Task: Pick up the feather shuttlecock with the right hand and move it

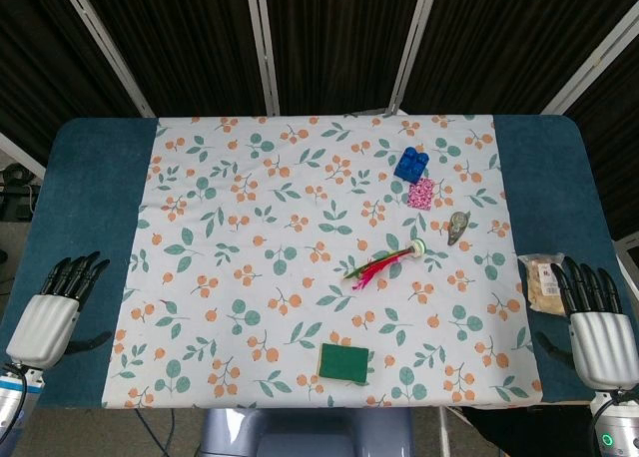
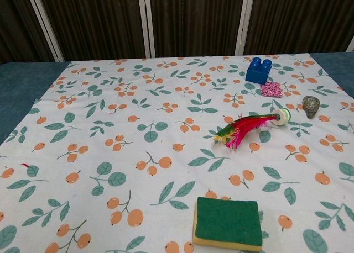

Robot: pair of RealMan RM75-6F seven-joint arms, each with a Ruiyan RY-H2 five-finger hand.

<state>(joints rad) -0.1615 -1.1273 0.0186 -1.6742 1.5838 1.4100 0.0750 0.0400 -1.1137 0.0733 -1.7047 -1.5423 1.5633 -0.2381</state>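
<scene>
Starting from rest: right hand [image 1: 602,345] low at about four o'clock on the table edge, palm down, fingers extended and slightly apart, nothing held. Left hand [image 1: 45,320] mirrored at about eight o'clock, fingers likewise apart and empty; no part in this step.

Lying just right of centre on the cloth, toward three o'clock: feather shuttlecock [image 1: 387,262], on its side, round white base pointing to two o'clock, red, pink and green feathers trailing to eight o'clock. Well apart from the right hand.

Best to reach in from the four o'clock side, come down over the base end rather than the feathers, and pinch the firm base or the quill stems just behind it. Probably light and apt to roll or skid, so close gently and lift straight up. Worth steering clear of the small grey-metal object [image 1: 458,228] near the base at two o'clock, and the snack packet [image 1: 543,280] just beside the right hand.

Underneath: floral tablecloth [image 1: 250,277] over a blue table [image 1: 95,178]. Also on it: blue block [image 1: 410,164], pink patterned square [image 1: 422,192], green sponge [image 1: 343,362] at six o'clock. Behind: dark curtain panels with white frames [image 1: 262,43].
</scene>
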